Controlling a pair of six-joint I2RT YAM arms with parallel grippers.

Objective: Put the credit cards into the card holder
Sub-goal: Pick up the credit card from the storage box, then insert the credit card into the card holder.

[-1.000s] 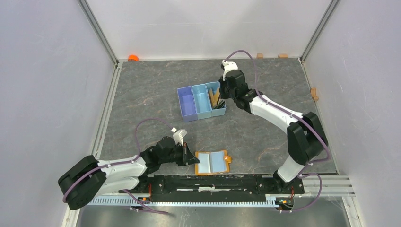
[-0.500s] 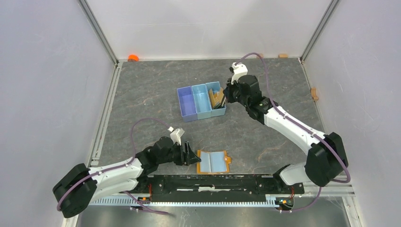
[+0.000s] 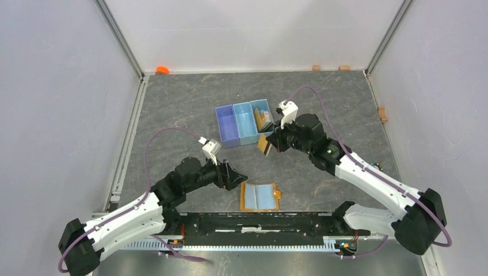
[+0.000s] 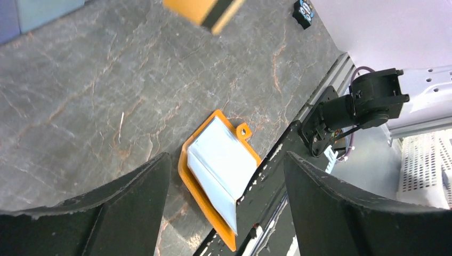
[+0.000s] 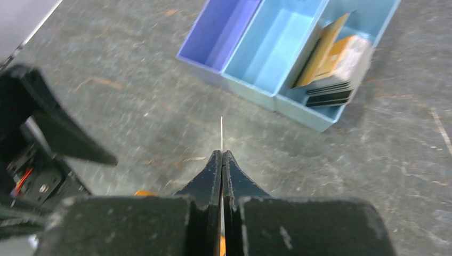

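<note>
1. The right gripper has its jaws pressed together on one credit card, gold with a black stripe. It holds the card above the table, between the blue tray and the card holder.
2. The left gripper has its jaws spread wide with nothing between them. It hovers just left of the card holder, without touching it.
3. The card holder lies open and flat near the table's near edge, pale panels up. No card shows in it.
4. More credit cards stand bunched in the tray's right-hand compartment. The other two compartments look bare.
5. The task seems barely begun: one card is on its way, none is visibly stowed, and the bunch in the tray is left to move.
</note>
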